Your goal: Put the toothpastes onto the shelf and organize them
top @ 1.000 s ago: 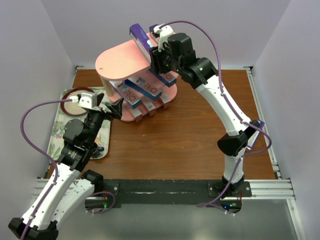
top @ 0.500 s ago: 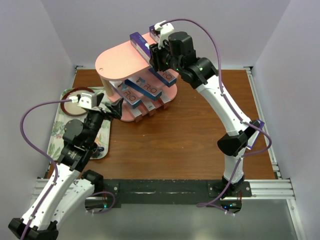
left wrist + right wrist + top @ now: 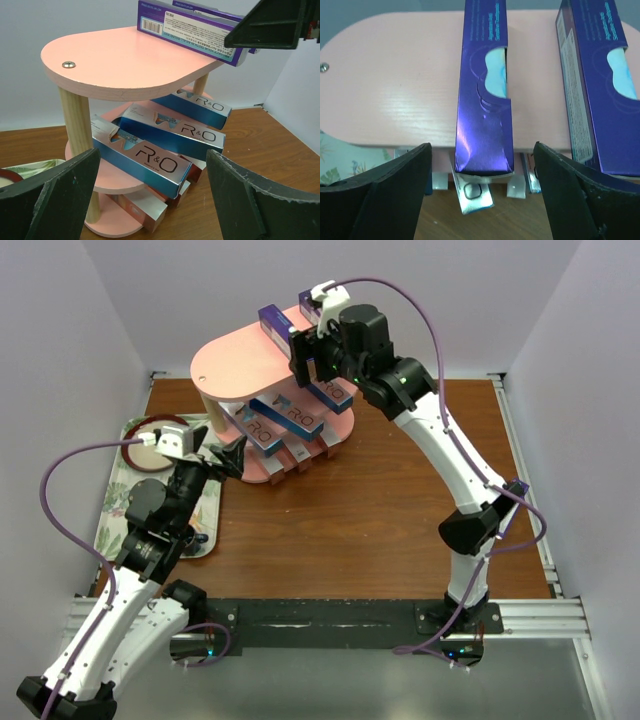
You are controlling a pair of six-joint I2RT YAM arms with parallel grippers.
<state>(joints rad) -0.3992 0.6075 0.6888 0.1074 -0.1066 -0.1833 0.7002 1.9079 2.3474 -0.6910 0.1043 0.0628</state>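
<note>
The pink three-tier shelf (image 3: pixel 240 360) stands at the back of the table. Two purple toothpastes lie side by side on its top board (image 3: pixel 395 90). One purple box (image 3: pixel 484 85) lies between the wide-apart fingers of my open right gripper (image 3: pixel 482 150) and touches neither; the other purple box (image 3: pixel 597 85) is to its right. Three blue toothpastes (image 3: pixel 150 160) rest on the middle tier, and red and white ones (image 3: pixel 145 210) on the bottom tier. My left gripper (image 3: pixel 152 155) hangs open and empty a short way left of the shelf, facing it.
A floral tray (image 3: pixel 120 500) holding a red-rimmed round item (image 3: pixel 150 440) lies at the table's left side under the left arm. Walls close in on the left, back and right. The right arm reaches over the shelf's right end.
The right gripper set the purple box down on the top board and opened, letting it go. The left arm has not moved.
</note>
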